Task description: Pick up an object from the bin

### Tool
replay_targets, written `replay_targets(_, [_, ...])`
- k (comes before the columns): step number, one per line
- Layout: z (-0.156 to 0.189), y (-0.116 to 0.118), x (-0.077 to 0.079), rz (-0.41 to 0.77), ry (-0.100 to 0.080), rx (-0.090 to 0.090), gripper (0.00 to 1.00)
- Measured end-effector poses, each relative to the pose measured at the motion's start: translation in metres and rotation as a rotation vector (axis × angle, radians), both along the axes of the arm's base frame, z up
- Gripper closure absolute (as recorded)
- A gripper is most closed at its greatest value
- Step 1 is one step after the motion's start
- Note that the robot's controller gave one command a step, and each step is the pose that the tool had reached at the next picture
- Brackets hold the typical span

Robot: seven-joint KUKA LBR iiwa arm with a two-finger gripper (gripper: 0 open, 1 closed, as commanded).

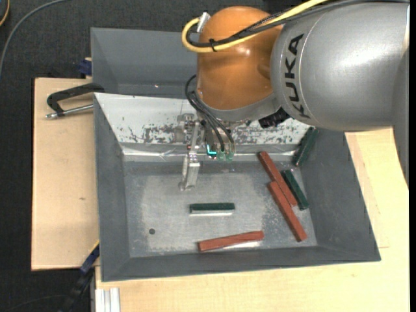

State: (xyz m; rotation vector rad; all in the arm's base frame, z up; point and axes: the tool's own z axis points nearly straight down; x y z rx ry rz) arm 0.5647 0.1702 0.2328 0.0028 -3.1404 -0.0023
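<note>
My gripper [188, 182] hangs below the orange cover over the back middle of the bin floor. A short dark green bar [212, 208] lies flat just in front of it and slightly to the right, apart from it. Nearer the front wall a longer red-brown bar [231, 241] lies almost level. I see nothing held by the gripper.
Along the right side lie two red-brown bars [271, 168] [290, 214], end to end on a slant. One dark green bar [296, 188] lies beside them and another [304, 147] leans in the back right corner. The arm covers the back right.
</note>
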Motion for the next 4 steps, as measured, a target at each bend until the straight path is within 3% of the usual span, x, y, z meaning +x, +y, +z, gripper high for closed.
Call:
replay_targets(1, [-0.164,-0.025,-0.042,0.137,0.003,-0.001,0.0])
replay_targets(2, [-0.162,-0.127,-0.027,0.337,-0.004,0.0,0.0])
replay_targets(3, [-0.162,-0.126,-0.027,0.338,-0.004,0.001,1.0])
replay_targets(4, [0.024,-0.118,-0.023,0.488,-0.016,-0.002,1.0])
